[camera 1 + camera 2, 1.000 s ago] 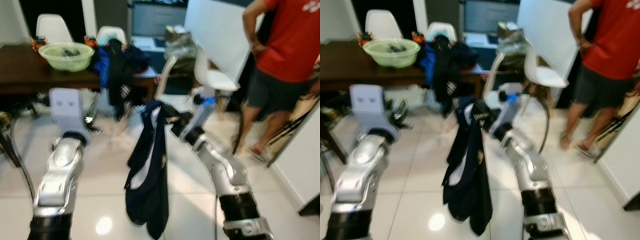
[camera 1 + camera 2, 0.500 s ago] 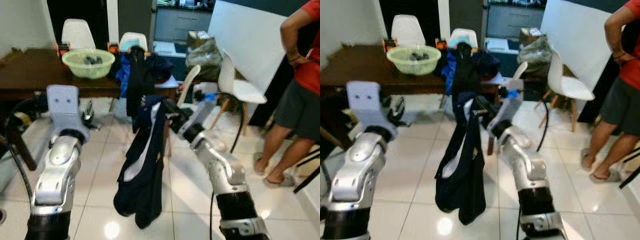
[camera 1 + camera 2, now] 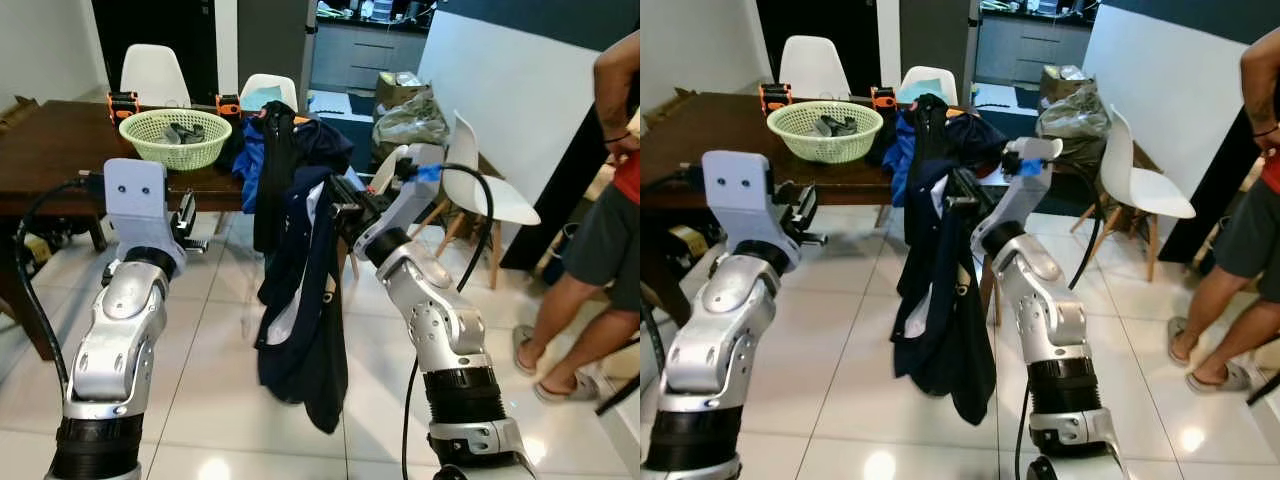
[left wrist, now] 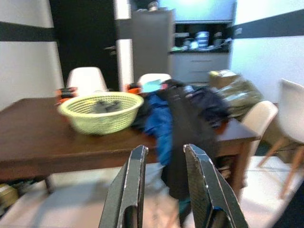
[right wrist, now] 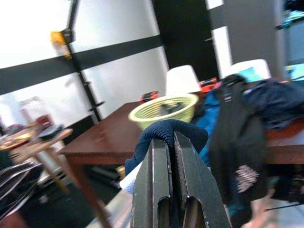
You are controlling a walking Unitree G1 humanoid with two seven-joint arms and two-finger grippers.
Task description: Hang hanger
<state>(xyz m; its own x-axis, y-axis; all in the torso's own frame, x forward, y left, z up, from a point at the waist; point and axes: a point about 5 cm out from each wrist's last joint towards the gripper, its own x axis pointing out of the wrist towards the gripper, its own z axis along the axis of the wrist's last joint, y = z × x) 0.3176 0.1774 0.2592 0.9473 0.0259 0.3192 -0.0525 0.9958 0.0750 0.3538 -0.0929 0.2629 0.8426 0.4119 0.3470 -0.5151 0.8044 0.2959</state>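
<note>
Floor: glossy white tiles [image 3: 215, 360], bare beneath both arms.
Room: a dark wooden table [image 3: 60, 140] stands ahead of the left gripper; a white wall panel [image 3: 500, 90] lies beyond the right arm.
Right gripper [image 5: 167, 142]: raised at mid-scene, fingers pressed nearly together and clamped on the collar of a dark navy garment [image 3: 305, 320]. The garment hangs straight down from the fingertips and ends above the tiles.
Hanger: cannot be made out; the garment covers the grip point.
Left gripper [image 4: 164, 156]: held forward, level with the table edge, fingers parted by a narrow gap with nothing between them.
Count, chairs: four white ones; two behind the table [image 3: 150, 72], two past the right gripper [image 3: 480, 190].
Count, baskets: one green basket [image 3: 180, 135] on the table, ahead of the left gripper.
Count, clothes piles: one heap of dark and blue clothes [image 3: 285, 140] at the table end, directly behind the held garment.
Count, persons: one person [image 3: 600, 240] standing well to the outside of the right arm.
Open room: free tiles between the arms and the table edge.
</note>
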